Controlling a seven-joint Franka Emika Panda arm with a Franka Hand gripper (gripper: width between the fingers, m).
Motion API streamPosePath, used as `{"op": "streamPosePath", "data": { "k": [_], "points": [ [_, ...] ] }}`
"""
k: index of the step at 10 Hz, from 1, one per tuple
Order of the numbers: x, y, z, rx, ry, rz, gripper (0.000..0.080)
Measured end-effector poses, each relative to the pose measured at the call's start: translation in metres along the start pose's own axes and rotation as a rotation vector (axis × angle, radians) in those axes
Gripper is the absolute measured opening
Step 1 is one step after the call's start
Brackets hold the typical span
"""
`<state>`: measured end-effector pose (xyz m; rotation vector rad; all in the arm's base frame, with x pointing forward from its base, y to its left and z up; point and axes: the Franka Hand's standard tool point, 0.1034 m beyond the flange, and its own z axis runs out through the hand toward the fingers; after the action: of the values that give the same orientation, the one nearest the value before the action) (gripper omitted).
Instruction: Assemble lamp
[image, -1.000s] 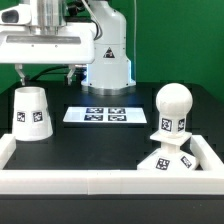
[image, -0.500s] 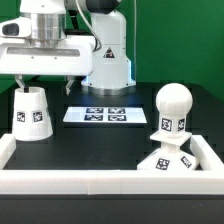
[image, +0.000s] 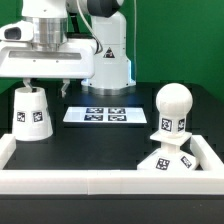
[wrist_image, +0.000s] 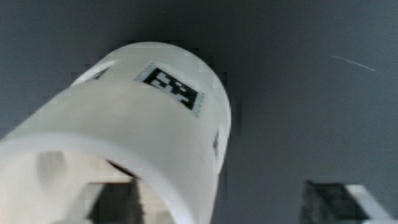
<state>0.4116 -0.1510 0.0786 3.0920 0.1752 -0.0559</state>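
The white cup-like shade (image: 31, 115) stands wide end down on the black table at the exterior view's left, two tags facing the camera. My gripper (image: 46, 88) stands astride its rim, open and empty. In the wrist view the shade (wrist_image: 134, 120) fills the left half of the frame; the gripper (wrist_image: 222, 205) stands astride its edge, one finger (wrist_image: 111, 203) inside the shade and the other (wrist_image: 338, 200) over bare table. The ball-shaped bulb (image: 173, 108) stands upright at the right, on top of the low stepped base (image: 165, 162).
The marker board (image: 104, 115) lies flat at the table's middle back. A white raised wall (image: 100, 182) runs along the front and both sides of the table. The arm's own pedestal (image: 108, 62) stands behind the marker board.
My gripper has come down, ending astride the shade's rim. The shade, bulb and base have not moved.
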Motion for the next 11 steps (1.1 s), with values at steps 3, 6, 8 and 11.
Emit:
{"op": "streamPosePath", "data": {
  "k": [3,6,8,11],
  "points": [
    [0.0,0.0,0.0,0.0,0.0,0.0,0.0094],
    [0.001,0.0,-0.001,-0.001,0.003,0.0,0.0043],
    [0.001,0.0,-0.001,-0.001,0.003,-0.001,0.0043],
    [0.018,-0.051,-0.028,0.054,-0.033,0.086,0.0043]
  ]
}}
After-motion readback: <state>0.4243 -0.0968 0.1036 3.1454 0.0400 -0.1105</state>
